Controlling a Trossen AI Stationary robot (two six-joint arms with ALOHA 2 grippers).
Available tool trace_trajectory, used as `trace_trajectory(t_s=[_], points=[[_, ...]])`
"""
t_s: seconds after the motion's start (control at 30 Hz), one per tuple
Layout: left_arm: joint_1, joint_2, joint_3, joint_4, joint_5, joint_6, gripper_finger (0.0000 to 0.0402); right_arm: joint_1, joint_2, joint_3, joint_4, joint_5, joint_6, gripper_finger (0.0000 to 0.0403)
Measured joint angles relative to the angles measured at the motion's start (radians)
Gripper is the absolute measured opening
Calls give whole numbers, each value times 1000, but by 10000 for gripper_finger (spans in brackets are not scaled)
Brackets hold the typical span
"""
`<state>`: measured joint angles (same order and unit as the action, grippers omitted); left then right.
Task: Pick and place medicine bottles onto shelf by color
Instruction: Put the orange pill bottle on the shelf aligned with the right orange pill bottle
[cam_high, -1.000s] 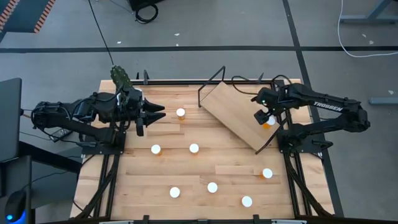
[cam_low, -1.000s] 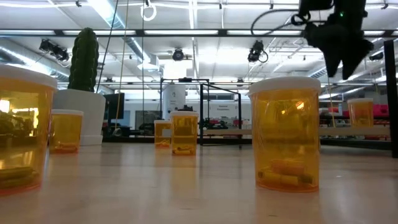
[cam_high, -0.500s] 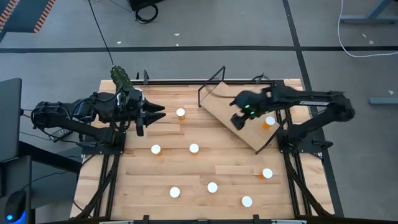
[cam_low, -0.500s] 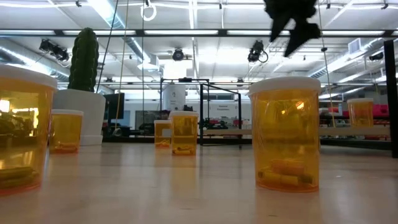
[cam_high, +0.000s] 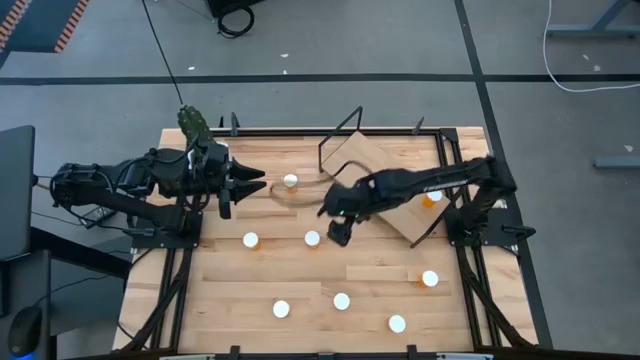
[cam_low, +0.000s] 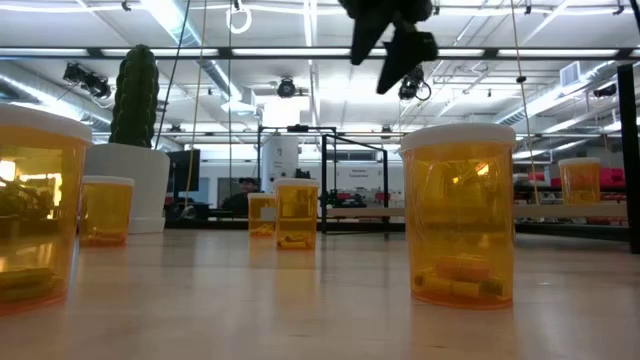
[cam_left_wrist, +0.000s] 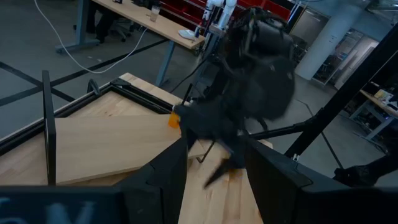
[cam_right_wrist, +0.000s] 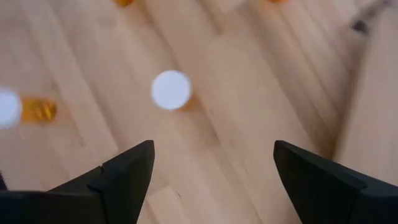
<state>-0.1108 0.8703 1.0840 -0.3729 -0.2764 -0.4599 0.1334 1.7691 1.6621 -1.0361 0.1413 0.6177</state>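
bottle under right tool, fingers apart, empty; left tool partly apart.

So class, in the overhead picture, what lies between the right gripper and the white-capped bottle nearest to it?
Nothing: in the high view only bare tabletop separates the open right gripper from the nearest bottle.

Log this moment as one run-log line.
right gripper: open, empty, above table near a bottle | left gripper: waiting at left edge | shelf: one bottle placed
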Motion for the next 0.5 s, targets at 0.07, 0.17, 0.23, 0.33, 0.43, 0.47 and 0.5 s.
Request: trace_trajectory(t_s=[0.07, 0.17, 0.23, 0.33, 0.43, 0.47, 0.5], points=[[0, 0, 0, 0, 0, 0, 167, 22, 29, 5, 29, 1, -88, 337], [0, 0, 0, -1, 1, 0, 167, 49, 56, 2, 80, 11, -155, 337], [0, 0, 0, -4, 10, 0, 167, 64, 68, 2, 103, 39, -178, 337], [0, 0, 0, -9, 11, 0, 167, 76, 76, 1, 148, 83, -211, 337], [0, 0, 0, -17, 11, 0, 167, 79, 87, 1, 188, 111, -252, 337], [0, 0, 0, -19, 11, 0, 167, 79, 97, 1, 201, 115, -262, 337], [0, 0, 0, -21, 11, 0, 167, 79, 104, 1, 221, 115, -271, 337]])
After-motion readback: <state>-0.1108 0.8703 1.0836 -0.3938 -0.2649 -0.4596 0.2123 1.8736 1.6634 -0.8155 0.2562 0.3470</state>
